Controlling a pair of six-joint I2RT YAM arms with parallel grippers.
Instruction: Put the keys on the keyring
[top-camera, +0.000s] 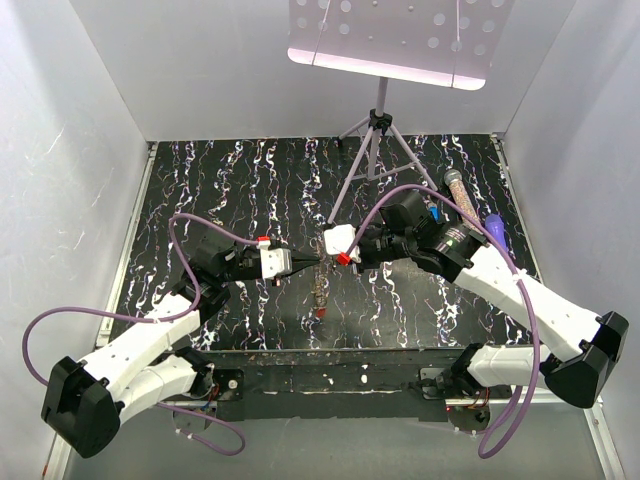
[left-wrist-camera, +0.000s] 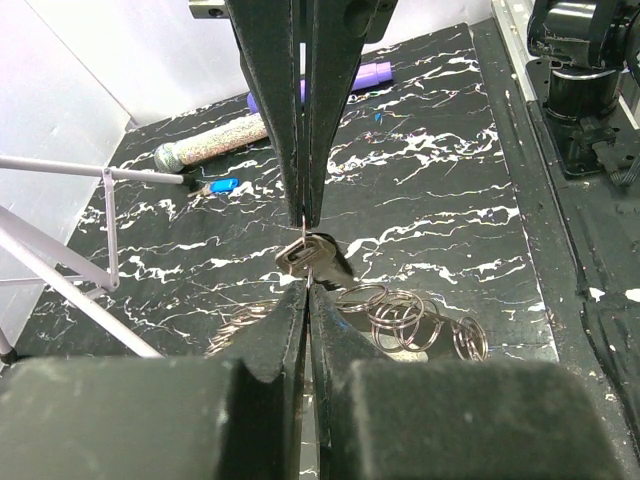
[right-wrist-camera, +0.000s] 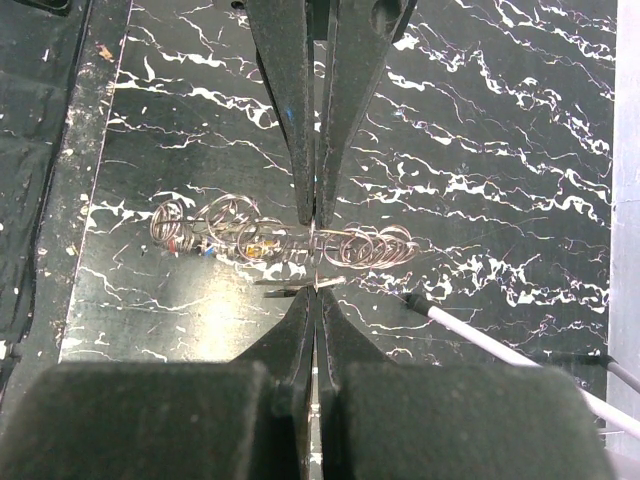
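My left gripper (top-camera: 314, 261) and right gripper (top-camera: 338, 259) meet tip to tip above the mat's middle. Both are shut on a thin wire ring (left-wrist-camera: 303, 236) of the keyring that spans between the tips; it also shows in the right wrist view (right-wrist-camera: 314, 255). A plain silver key (left-wrist-camera: 312, 260) sits at that ring, seen edge-on in the right wrist view (right-wrist-camera: 290, 289). The rest of the keyring, a strand of linked rings (right-wrist-camera: 250, 235) with small red, blue and yellow pieces, lies on the mat below (top-camera: 320, 295). I cannot tell whether the held ring joins it.
A tripod stand (top-camera: 372, 140) with a white perforated plate stands at the back; one leg (left-wrist-camera: 60, 165) runs near the right wrist. A glitter tube (top-camera: 458, 192), a purple marker (top-camera: 496, 228) and a blue-headed key (left-wrist-camera: 222, 186) lie at the back right.
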